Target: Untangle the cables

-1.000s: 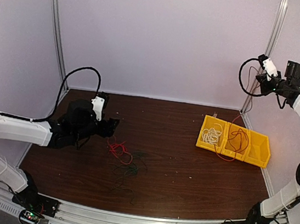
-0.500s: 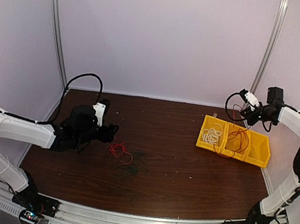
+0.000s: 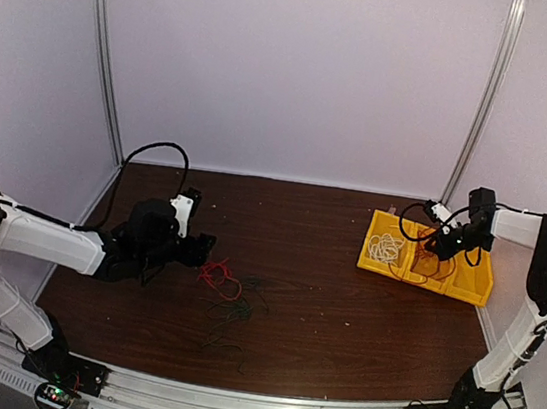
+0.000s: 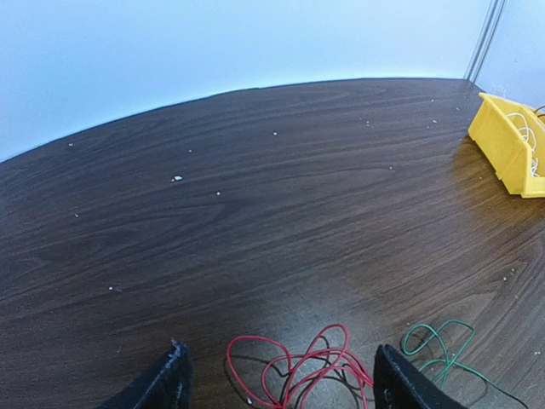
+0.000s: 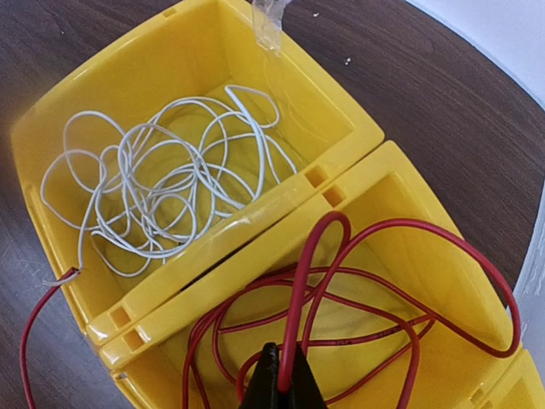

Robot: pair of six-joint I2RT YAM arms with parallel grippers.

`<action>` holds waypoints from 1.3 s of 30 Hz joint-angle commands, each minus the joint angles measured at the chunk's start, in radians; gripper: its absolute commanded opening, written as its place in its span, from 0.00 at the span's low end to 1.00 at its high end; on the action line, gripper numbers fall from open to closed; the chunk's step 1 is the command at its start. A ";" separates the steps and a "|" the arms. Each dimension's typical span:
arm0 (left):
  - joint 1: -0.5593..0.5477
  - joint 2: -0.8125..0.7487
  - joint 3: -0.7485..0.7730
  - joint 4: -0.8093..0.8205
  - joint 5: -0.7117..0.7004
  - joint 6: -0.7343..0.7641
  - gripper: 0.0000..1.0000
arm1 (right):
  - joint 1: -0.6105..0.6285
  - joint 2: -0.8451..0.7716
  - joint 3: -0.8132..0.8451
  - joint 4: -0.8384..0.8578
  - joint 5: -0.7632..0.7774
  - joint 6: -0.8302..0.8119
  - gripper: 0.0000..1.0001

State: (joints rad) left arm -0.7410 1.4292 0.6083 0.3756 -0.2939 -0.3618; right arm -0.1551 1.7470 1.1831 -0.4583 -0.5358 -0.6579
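Yellow plastic bins (image 3: 449, 286) sit hard against the right edge of the dark wood-grain table (image 3: 320, 312), leaving wide bare board between them and the tangle near the left arm. The right gripper (image 5: 285, 371) hangs over the middle compartment, fingers pinched on a loop of the binned red cable (image 5: 400, 281), whose coils lie inside it. A red strand also shows on the table just outside the bin. The white cable (image 5: 162, 196) lies coiled in the neighbouring end compartment.

Across the table the left gripper (image 4: 279, 358) hovers low with its fingers spread wide, straddling the loose red cable (image 4: 300, 368) on the board. A green cable (image 4: 438, 341) rests just beside it. The overhead view shows dark strands (image 3: 227, 325) spreading toward the near edge (the left wrist camera misses them), while only the right wrist camera shows the pinch on the red loop. Bare board runs from the tangle to the back wall.
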 commanded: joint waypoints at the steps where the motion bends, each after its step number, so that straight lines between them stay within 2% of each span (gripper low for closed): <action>1: 0.007 0.032 -0.003 0.078 0.014 -0.008 0.74 | -0.005 0.015 -0.032 0.032 0.088 0.039 0.00; 11: 0.006 0.053 0.012 0.091 0.031 -0.005 0.74 | 0.009 0.089 0.010 0.032 0.150 0.116 0.00; 14: 0.006 0.050 0.006 0.091 0.033 -0.008 0.74 | 0.030 0.077 -0.003 0.039 0.192 0.111 0.07; 18: 0.007 0.032 -0.007 0.085 0.032 -0.008 0.74 | 0.037 0.004 0.042 -0.059 0.154 0.125 0.26; 23: 0.007 0.020 -0.015 0.084 0.024 -0.007 0.74 | 0.037 -0.135 0.166 -0.199 0.104 0.139 0.37; 27: 0.008 0.041 -0.013 0.097 0.033 -0.010 0.74 | 0.037 -0.215 0.199 -0.170 0.111 0.161 0.47; 30: 0.007 0.048 -0.007 0.104 0.046 -0.017 0.74 | 0.037 -0.181 0.219 -0.150 0.178 0.183 0.49; 33: 0.006 0.039 -0.007 0.100 0.048 -0.017 0.73 | 0.037 -0.117 0.257 -0.224 0.175 0.173 0.51; 39: 0.006 0.001 -0.027 0.082 0.030 -0.001 0.74 | 0.037 -0.070 0.296 -0.407 0.204 0.002 0.65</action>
State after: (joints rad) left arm -0.7410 1.4662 0.5987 0.4217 -0.2577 -0.3695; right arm -0.1226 1.6752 1.4509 -0.7071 -0.3801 -0.5491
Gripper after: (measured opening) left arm 0.736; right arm 0.616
